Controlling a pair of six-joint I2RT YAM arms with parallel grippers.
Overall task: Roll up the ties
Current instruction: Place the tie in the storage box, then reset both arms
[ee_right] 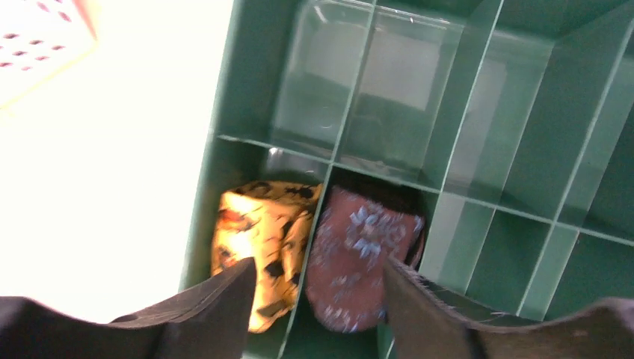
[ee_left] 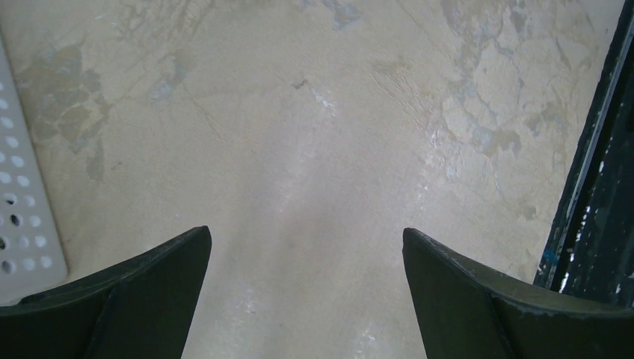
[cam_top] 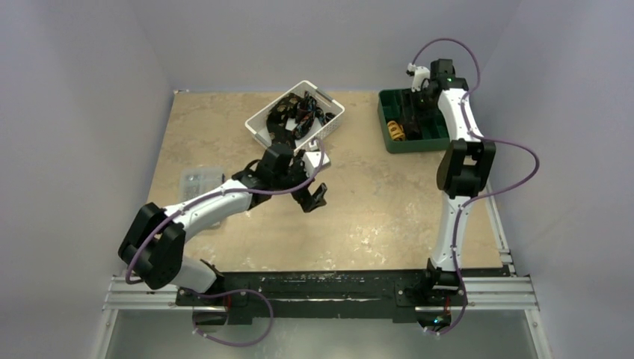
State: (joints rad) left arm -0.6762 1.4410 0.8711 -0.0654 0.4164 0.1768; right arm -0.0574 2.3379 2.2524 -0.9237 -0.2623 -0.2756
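Right gripper (ee_right: pixel 320 268), jaws apart, sits over the brown tie roll (ee_right: pixel 362 254) in the green tray (ee_right: pixel 247 90) beside the orange roll (ee_right: pixel 258 232): best rise straight, clearing the dividers (ee_right: pixel 452 142); left gripper (ee_left: pixel 306 243) gapes empty.

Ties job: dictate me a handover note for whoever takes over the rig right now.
Left gripper: open, empty, over bare table beside the white basket.
Right gripper: open, above the brown rolled tie in the green divided tray.
Done: yellow rolled tie and the brown one sit in adjacent tray cells.
Left: the dark ties tangled in the basket need rolling and storing.
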